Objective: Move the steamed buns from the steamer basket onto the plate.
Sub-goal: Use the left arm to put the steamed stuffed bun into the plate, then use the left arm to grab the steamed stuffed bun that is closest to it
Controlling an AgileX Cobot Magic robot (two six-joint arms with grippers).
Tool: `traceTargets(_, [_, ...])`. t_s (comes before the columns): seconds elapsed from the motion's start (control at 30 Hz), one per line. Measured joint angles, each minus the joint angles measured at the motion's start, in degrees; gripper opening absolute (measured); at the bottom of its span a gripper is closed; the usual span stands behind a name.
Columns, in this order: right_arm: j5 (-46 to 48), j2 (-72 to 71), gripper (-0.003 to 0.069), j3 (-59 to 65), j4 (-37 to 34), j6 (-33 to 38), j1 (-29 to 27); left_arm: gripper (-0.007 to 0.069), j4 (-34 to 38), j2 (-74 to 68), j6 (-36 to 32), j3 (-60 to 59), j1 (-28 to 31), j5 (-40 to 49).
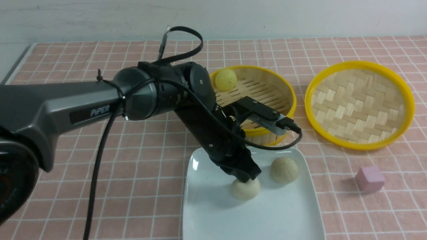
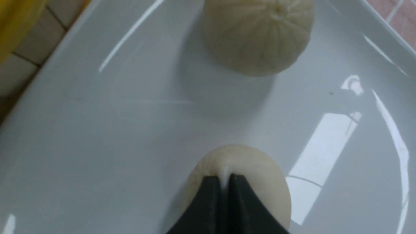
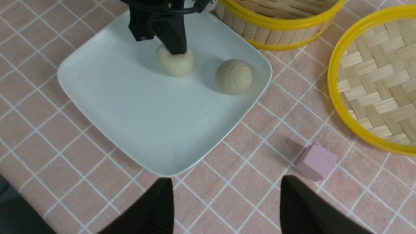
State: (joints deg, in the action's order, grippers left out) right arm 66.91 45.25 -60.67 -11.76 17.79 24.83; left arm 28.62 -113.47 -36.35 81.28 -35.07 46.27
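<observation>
Front view is showing the task about two thirds done: two pale beige buns are sitting on the plate [image 1: 260, 216], and one is waiting in the steamer basket [image 1: 289, 96]. The left gripper [image 1: 245, 179] is reaching down over the plate with its jaws almost fully closed, and in the left wrist view they are pinching a thin fold at the top of the nearer bun [image 1: 246, 190]. That bun is looking as if it is resting on the plate, though the view is too close to say whether it is fully set down. The second beige bun [image 1: 284, 170] is lying just beside it, apart, round, with faint ridges running to a small centre knot. The yellow bun [image 1: 226, 79] is sitting against the far wall of the basket, smooth and pale. What is remaining, by my judgement, is letting go of the nearer bun and then fetching the yellow one. The right gripper [image 3: 226, 182] is hovering above the checked tablecloth [image 3: 65, 169] near the plate's corner, jaws spread wide and holding nothing.
</observation>
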Motion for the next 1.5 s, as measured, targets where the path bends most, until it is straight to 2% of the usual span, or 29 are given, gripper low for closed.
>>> traceTargets(0.23, [0.06, 0.00, 0.0443, 0.00, -0.83, 0.00, 0.00, 0.0036, -1.90, 0.00, -0.11, 0.00, 0.00, -3.19])
traceTargets(0.4, [0.06, 0.00, 0.0443, 0.00, -0.83, 0.00, 0.00, 0.0077, -2.08, 0.00, -0.17, 0.00, 0.00, -3.33])
traceTargets(0.5, [0.06, 0.00, 0.0443, 0.00, -0.83, 0.00, 0.00, 0.0134, -2.00, 0.27, 0.25, 0.00, 0.00, -3.33])
traceTargets(0.77, [0.23, 0.00, 0.0442, 0.00, -0.88, 0.00, 0.00, 0.0464, -3.42, 6.94, 0.25, 0.00, 0.00, -3.45])
traceTargets(0.83, [0.23, 0.00, 0.0442, 0.00, -0.88, 0.00, 0.00, 0.0510, -5.62, 9.43, 0.25, 0.00, 0.00, -4.87])
traceTargets(0.97, [0.23, 0.00, 0.0442, 0.00, -0.88, 0.00, 0.00, 0.0525, -10.04, 12.82, 0.38, 0.00, 0.00, -9.50])
traceTargets(1.03, [0.45, 0.00, 0.0442, 0.00, -0.88, 0.00, 0.00, 0.0512, -14.75, 14.75, 4.28, 0.00, 0.00, -17.40])
traceTargets(1.07, [0.52, 0.00, 0.0442, 0.00, -0.88, 0.00, 0.00, 0.0510, -15.09, 14.82, 4.75, 0.00, 0.00, -17.40])
traceTargets(1.17, [2.06, 0.00, 0.0442, 0.00, -0.88, 0.00, 0.00, 0.0496, -20.16, 15.03, 16.39, 0.00, 0.00, -25.59])
traceTargets(1.27, [3.19, 0.00, 0.0442, 0.00, -0.88, 0.00, 0.00, 0.0494, -24.28, 15.03, 25.10, 0.00, 0.00, -27.07])
traceTargets(1.5, [3.21, 0.00, 0.0442, 0.00, -0.88, 0.00, 0.00, 0.0494, -41.01, 12.13, 42.53, 3.49, 0.58, -25.03])
